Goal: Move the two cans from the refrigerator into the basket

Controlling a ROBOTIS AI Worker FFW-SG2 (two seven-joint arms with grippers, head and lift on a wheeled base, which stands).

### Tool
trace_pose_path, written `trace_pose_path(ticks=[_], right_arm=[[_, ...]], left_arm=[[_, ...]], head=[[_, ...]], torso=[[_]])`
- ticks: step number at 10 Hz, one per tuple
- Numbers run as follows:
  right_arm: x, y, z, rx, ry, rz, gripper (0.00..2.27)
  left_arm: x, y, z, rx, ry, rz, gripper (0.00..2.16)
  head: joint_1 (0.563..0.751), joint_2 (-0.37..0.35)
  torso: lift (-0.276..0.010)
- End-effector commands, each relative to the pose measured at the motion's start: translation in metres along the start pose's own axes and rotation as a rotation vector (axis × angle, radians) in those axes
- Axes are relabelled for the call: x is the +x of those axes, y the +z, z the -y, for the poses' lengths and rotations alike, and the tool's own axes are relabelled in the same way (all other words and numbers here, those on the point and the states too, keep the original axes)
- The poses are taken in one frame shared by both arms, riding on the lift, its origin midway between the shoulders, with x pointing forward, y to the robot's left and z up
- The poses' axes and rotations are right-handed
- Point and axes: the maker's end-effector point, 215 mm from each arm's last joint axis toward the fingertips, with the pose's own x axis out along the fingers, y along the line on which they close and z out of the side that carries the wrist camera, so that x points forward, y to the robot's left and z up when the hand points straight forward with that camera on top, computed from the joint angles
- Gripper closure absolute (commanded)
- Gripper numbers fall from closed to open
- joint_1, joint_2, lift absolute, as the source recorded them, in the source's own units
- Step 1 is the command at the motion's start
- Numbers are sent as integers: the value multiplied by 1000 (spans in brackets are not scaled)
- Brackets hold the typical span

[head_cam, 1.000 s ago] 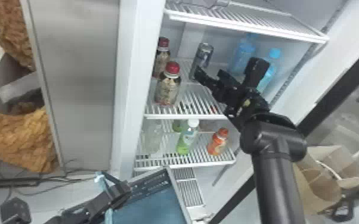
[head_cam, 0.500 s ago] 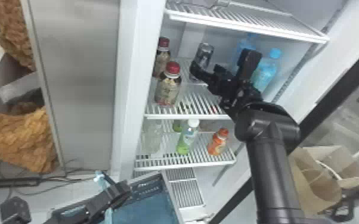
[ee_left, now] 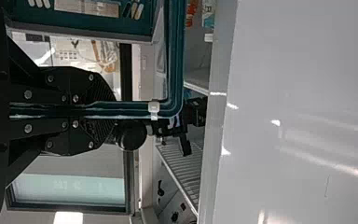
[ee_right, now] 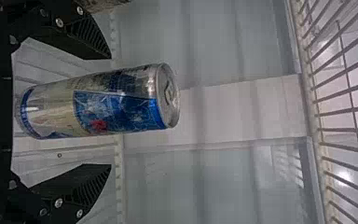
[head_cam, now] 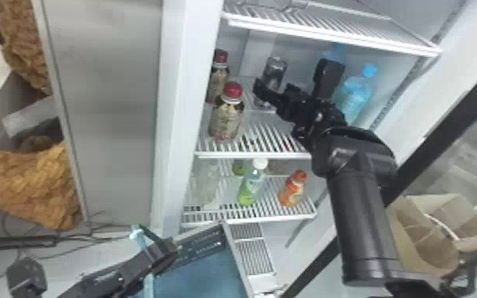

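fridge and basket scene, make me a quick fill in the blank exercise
The can stands between the right gripper's open ____.
The left gripper is shut on the basket's ____.
Right of the white-capped bottle, on the same shelf, stands an ____ bottle.

Missing words: fingers; handle; orange

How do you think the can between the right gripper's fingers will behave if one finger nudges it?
The can stands tall and narrow on the wire shelf, so a sideways nudge might tip it. Its smooth metal side would probably feel stiff but somewhat slippery, and its round body could roll once down.
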Motion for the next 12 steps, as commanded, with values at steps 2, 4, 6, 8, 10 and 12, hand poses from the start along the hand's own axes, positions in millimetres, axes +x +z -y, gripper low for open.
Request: trace_pose_path(ticks=[2, 4, 6, 8, 10, 12], right_arm=[[8, -2, -9, -9, 13, -16, 231], [11, -10, -7, -1, 10, -42, 564], [11, -14, -3, -9, -5, -64, 1150], [9, -9, 3, -42, -23, -62, 1245], [2, -8, 6, -76, -36, -52, 1245], [-16, -1, 2, -105, -51, -33, 1245]], left_arm=[[1, 1, 0, 1, 0, -1, 1191], [2, 1, 0, 2, 1, -1, 1191], [1, 1, 0, 2, 1, -1, 1191], [1, 1, 0, 2, 1, -1, 1191], [1, 2, 0, 1, -1, 0, 1191], [0, 1, 0, -2, -1, 3, 1191]], head=[[686, -324], [686, -316], [689, -316], [691, -320], [690, -326], [690, -331]], torso=[[-31], [-31], [-31], [-31], [-31], [-31]])
